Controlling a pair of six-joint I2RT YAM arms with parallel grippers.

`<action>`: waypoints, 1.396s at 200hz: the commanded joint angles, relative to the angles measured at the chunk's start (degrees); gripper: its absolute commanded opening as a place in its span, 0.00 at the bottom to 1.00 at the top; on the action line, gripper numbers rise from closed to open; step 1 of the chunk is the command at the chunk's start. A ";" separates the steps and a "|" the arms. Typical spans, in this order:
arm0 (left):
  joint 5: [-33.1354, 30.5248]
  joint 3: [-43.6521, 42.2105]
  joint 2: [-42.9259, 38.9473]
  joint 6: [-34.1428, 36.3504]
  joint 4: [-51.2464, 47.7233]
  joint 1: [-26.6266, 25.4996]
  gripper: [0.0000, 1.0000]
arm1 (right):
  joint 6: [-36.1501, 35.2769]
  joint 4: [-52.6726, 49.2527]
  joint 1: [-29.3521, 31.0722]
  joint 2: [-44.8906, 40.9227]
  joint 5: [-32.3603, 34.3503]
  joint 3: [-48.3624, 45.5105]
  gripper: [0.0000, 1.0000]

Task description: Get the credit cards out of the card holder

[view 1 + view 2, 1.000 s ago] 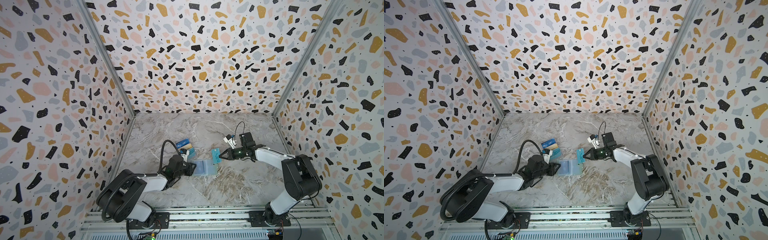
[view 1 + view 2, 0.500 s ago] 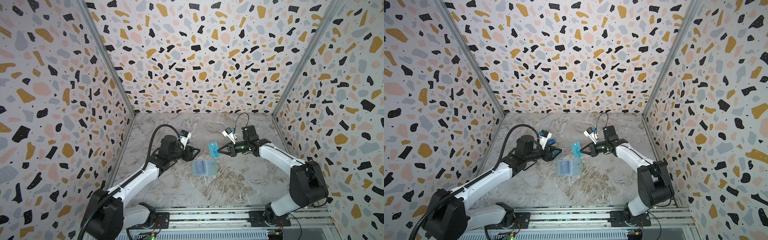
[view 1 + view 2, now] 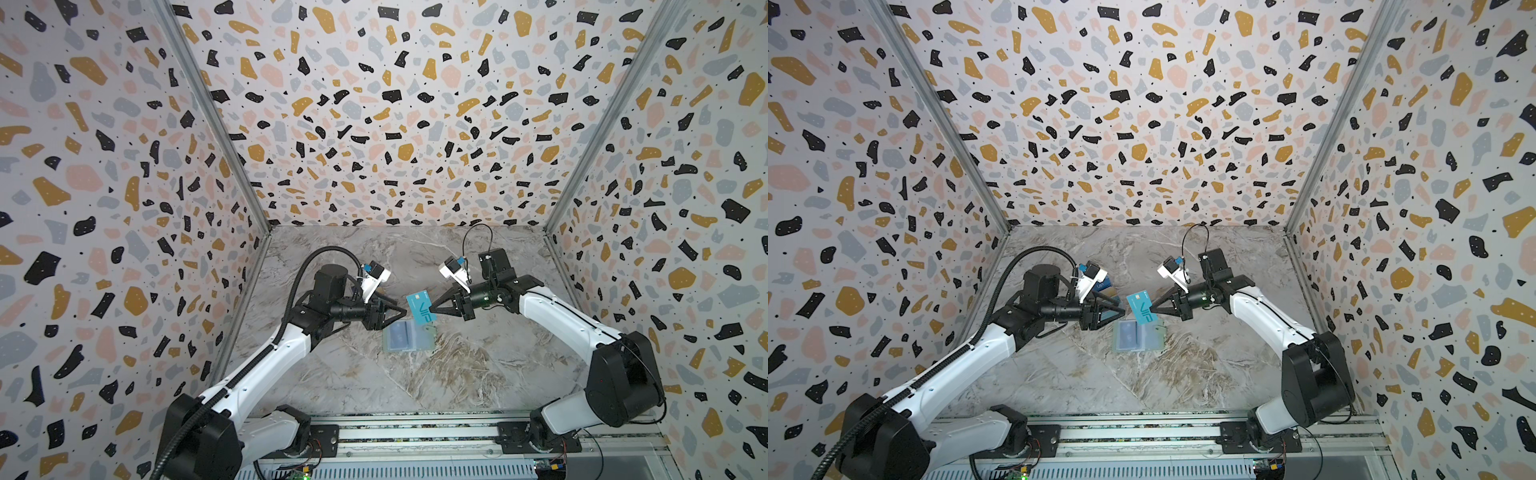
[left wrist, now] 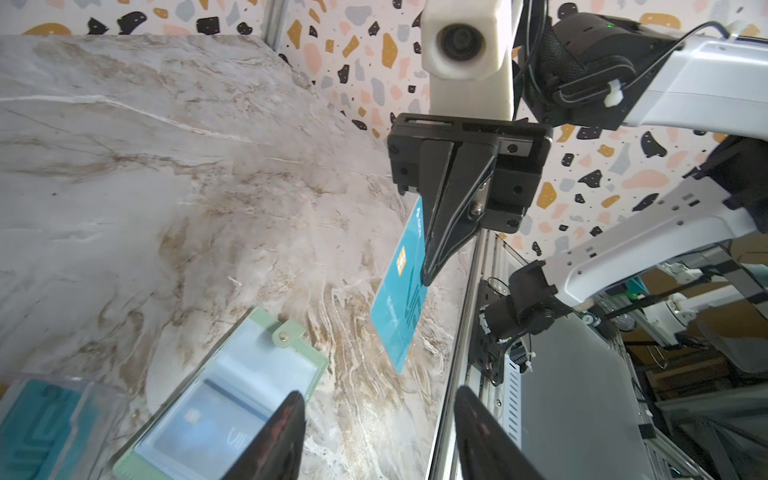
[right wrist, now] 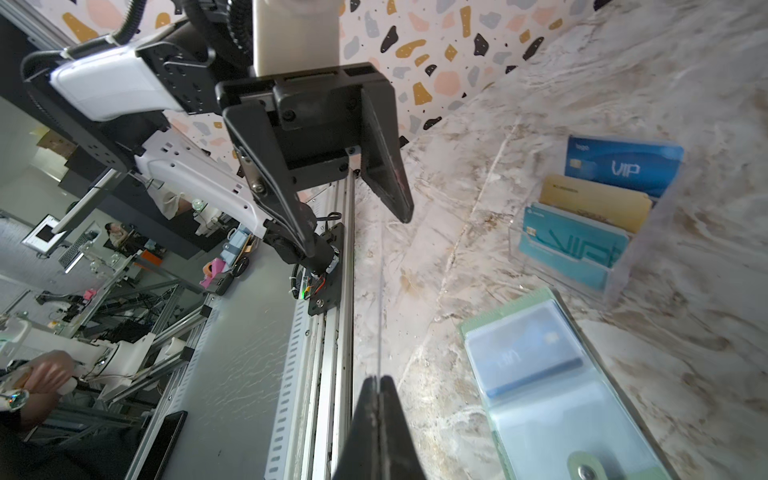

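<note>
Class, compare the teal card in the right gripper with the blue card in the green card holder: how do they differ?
The teal card is out, pinched in the right gripper and tilted in the air; the blue card lies flat inside the card holder. The teal card is bare and sharp; the blue card looks hazy behind the holder's clear plastic. Teal is lighter, blue darker. Both are like-sized rectangles with a chip.
</note>
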 commanded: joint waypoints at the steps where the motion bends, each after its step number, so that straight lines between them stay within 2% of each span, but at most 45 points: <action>1: 5.16 2.15 0.30 3.07 -2.00 0.36 0.56 | -5.36 -5.26 1.10 -1.30 -2.27 2.63 0.00; 49: 8.59 2.68 1.91 3.50 -2.00 0.37 0.47 | -6.23 -6.56 3.28 -0.73 -1.45 3.59 0.00; 96: 10.48 3.48 2.69 4.05 -2.59 0.36 0.24 | -6.03 -6.29 4.17 0.57 -0.44 4.09 0.00; 133: 9.89 3.30 2.91 4.01 -2.79 0.37 0.21 | -6.04 -5.89 4.50 1.70 -0.44 4.43 0.00; 177: 9.91 2.79 2.47 3.27 -2.00 0.37 0.11 | -5.69 -5.01 4.53 3.09 0.16 4.95 0.00; 202: 7.63 1.86 1.60 0.06 1.15 0.37 0.04 | -4.66 -3.27 4.54 3.18 0.52 4.82 0.01; 213: 6.37 1.10 1.08 -2.91 4.32 0.34 0.00 | -4.04 -2.02 4.51 3.04 1.32 4.49 0.06; 226: 4.48 -0.04 0.30 -6.18 8.04 0.34 0.00 | -2.52 -0.07 4.14 2.68 2.86 3.92 0.22; 244: 1.26 -1.54 -0.91 -10.22 12.66 0.36 0.00 | 0.31 3.17 2.63 1.65 2.97 2.49 0.40; 258: -1.99 -2.66 -1.70 -13.28 15.56 0.36 0.00 | 4.29 8.21 0.75 0.07 1.82 0.18 0.53; 279: -8.47 -4.78 -3.22 -18.24 20.61 0.37 0.00 | 12.62 19.45 -1.49 -3.34 1.02 -4.71 0.64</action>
